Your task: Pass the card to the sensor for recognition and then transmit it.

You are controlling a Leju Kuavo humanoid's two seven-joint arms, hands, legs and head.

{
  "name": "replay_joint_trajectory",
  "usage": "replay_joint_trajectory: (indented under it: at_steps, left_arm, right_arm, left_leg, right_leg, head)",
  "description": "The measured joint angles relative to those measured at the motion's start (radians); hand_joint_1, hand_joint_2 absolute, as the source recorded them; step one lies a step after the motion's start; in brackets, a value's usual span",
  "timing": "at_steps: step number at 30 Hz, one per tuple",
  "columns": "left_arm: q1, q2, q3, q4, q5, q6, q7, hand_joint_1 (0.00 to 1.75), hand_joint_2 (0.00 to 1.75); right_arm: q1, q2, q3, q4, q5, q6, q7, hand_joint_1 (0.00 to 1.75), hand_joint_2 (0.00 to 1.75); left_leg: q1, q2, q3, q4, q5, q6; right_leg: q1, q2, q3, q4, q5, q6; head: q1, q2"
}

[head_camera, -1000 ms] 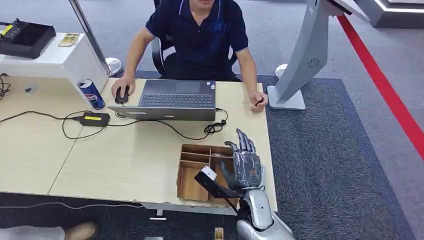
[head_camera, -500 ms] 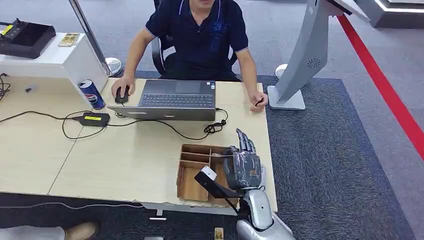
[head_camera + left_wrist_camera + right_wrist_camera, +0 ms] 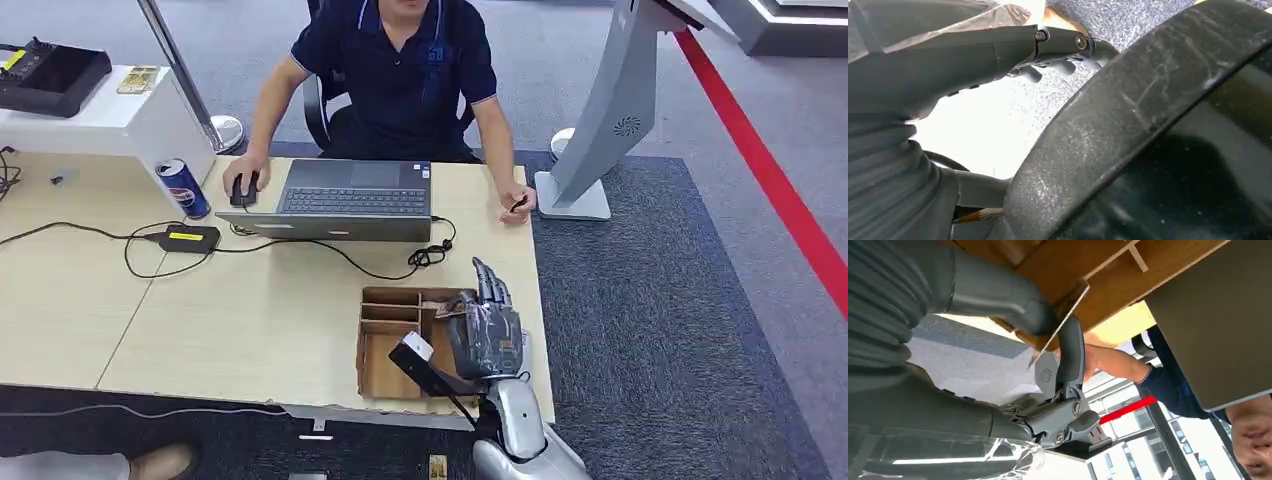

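From the head view I see my right hand over the wooden tray at the near edge of the table, with the card at its thumb side above the tray. In the right wrist view the card is edge-on, thin, stiff, light and probably slick, pinched by its edge between thumb and a dark finger. In the left wrist view the left hand hangs with its fingers extended, holding nothing.

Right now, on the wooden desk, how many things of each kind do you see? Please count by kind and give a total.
Laptop: 1
Computer mouse: 1
Soda can: 1
Power adapter: 1
Wooden organiser tray: 1
Card, held by the right robot hand above the tray: 1
Total: 6
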Motion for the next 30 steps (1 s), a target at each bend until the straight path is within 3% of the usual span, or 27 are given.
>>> replay_joint_trajectory:
  at_steps: [12,22,30]
  left_arm:
    - [0.001,0.0,0.0,0.0,0.005,0.001,-0.003,0.0,1.75]
    - [0.003,0.001,0.0,0.0,0.017,0.004,-0.003,0.0,1.75]
    - [0.004,0.002,0.0,0.0,0.018,0.004,-0.003,0.0,1.75]
  right_arm:
    - [0.01,-0.005,-0.006,-0.052,-0.008,-0.017,-0.004,1.75,1.75]
    - [0.082,-0.059,-0.087,-0.331,0.103,-0.025,0.064,1.75,1.75]
    - [0.133,-0.096,-0.154,-0.549,0.135,-0.039,0.074,1.75,1.75]
  left_leg:
    - [0.0,0.0,0.0,0.0,0.0,0.0]
    - [0.0,0.0,0.0,0.0,0.0,0.0]
    - [0.0,0.0,0.0,0.0,0.0,0.0]
  right_leg:
    - [0.0,0.0,0.0,0.0,0.0,0.0]
    - [0.0,0.0,0.0,0.0,0.0,0.0]
    - [0.0,0.0,0.0,0.0,0.0,0.0]
  head:
    - [0.0,0.0]
    - [0.0,0.0]
    - [0.0,0.0]
